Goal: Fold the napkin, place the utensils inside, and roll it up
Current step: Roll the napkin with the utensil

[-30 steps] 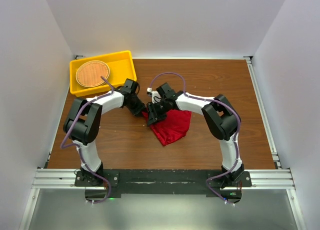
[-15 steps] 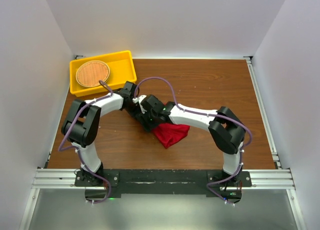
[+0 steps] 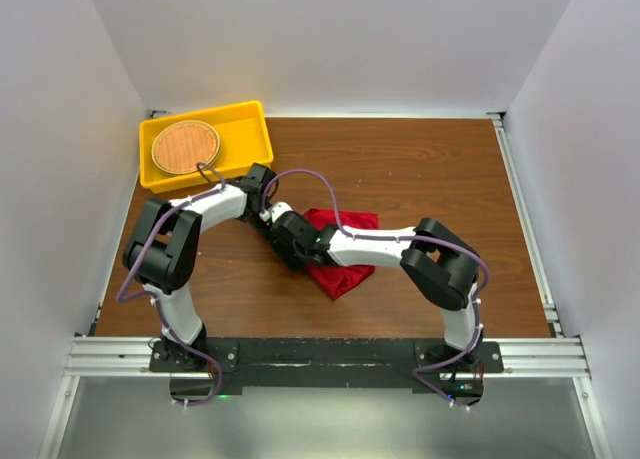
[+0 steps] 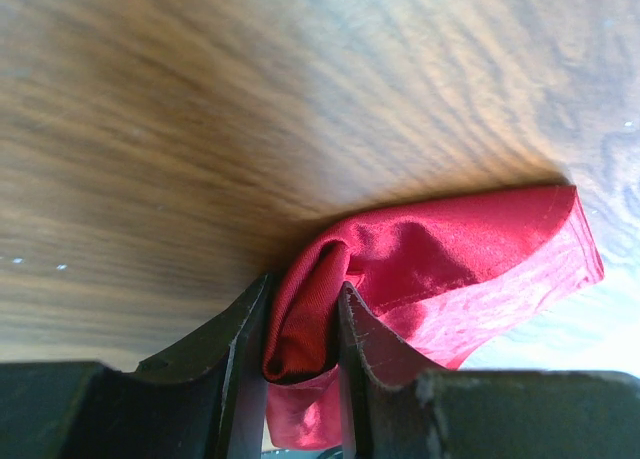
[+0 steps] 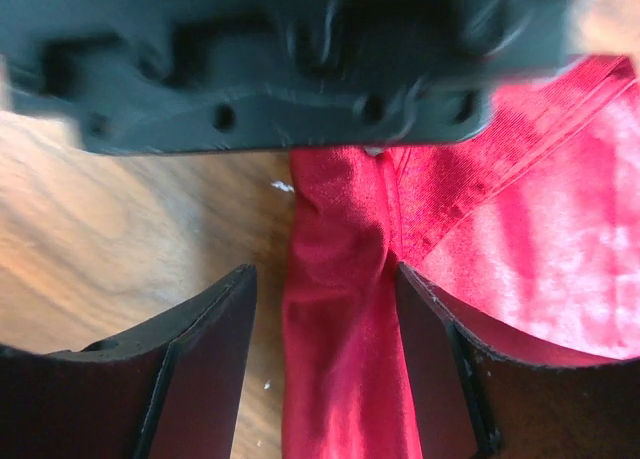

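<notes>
Napkin (image 3: 340, 277): bright red cloth, bunched on the brown tabletop (image 3: 430, 179) at the centre of the overhead view, with the right arm lying across its middle.
Left gripper (image 4: 303, 291): jaws clenched on a thick fold at the napkin's edge. The cloth bulges up between the two fingers at the bottom centre of the left wrist view.
Right gripper (image 5: 325, 274): jaws released and spread around a raised ridge of napkin. The cloth touches the finger at picture right, and a strip of bare wood shows beside the finger at picture left.
Meeting point: both grippers sit at the napkin's left edge in the overhead view, close together.
Yellow bin (image 3: 240, 137): upper left of the overhead view, holding a round woven mat (image 3: 185, 147).
</notes>
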`<action>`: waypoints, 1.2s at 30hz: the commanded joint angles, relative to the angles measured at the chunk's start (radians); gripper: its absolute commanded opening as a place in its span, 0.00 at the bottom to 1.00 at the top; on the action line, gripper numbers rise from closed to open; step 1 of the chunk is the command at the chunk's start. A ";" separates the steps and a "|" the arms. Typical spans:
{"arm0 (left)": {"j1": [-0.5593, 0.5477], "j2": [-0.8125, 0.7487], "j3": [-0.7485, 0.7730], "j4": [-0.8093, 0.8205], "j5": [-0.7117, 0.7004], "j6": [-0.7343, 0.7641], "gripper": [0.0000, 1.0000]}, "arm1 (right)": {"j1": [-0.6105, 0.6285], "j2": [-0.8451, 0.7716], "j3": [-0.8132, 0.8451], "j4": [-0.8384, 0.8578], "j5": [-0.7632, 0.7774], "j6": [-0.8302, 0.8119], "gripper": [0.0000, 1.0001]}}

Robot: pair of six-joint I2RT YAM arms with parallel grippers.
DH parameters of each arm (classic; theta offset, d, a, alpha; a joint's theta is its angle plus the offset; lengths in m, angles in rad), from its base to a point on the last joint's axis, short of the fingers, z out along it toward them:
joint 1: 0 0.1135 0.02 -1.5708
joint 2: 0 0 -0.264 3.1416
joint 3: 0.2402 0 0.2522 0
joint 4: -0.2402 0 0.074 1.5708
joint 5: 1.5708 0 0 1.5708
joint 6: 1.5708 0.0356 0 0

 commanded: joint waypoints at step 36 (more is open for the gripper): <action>0.046 -0.441 -0.319 0.539 0.299 0.579 0.28 | -0.486 0.269 -0.146 0.227 -1.219 0.416 0.00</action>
